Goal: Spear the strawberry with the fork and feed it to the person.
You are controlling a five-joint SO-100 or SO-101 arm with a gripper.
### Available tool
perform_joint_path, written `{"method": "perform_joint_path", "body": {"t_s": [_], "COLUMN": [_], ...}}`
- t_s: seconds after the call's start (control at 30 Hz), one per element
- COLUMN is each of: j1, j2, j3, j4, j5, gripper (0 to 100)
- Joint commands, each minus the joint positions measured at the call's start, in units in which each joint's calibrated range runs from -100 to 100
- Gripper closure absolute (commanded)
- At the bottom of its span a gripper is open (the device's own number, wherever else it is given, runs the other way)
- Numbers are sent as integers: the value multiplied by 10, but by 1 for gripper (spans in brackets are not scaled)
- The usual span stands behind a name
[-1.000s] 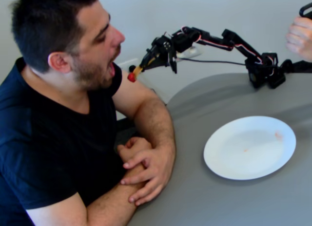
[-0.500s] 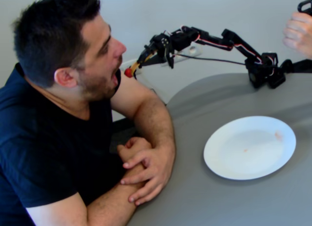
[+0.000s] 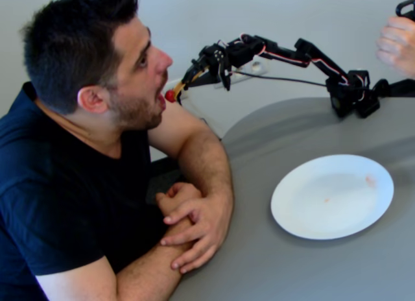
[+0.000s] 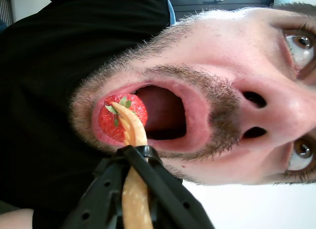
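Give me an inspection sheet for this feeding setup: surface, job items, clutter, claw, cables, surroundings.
Surface: grey table, bare apart from the plate.
Strawberry: speared on the fork, at the man's open mouth, against his lip in the wrist view.
Fork: pale orange, clamped in the claw, tines in the strawberry.
Man: leaning in, mouth open, forearms folded on the table edge.
Clutter: white plate, empty except for faint pinkish smears.
Claw: shut on the fork.
Cables: red and white wires along the black arm; one dark cable hangs below it.
Surroundings: plain pale wall; a second person's hand at the fixed view's top right.
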Motion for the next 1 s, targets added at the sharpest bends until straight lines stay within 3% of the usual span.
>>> {"method": "perform_joint_path", "body": {"t_s": [0.0,0.3,0.47,0.97], "j1": [4,4,0,-3], "j2": [-37,-37,-36,-36], "j3": [-27,-27,-18,-17], "j4": [-11,-30,-111,-98], "j5": [-2,-2,-2,-2], "gripper": [99,99,99,99]}}
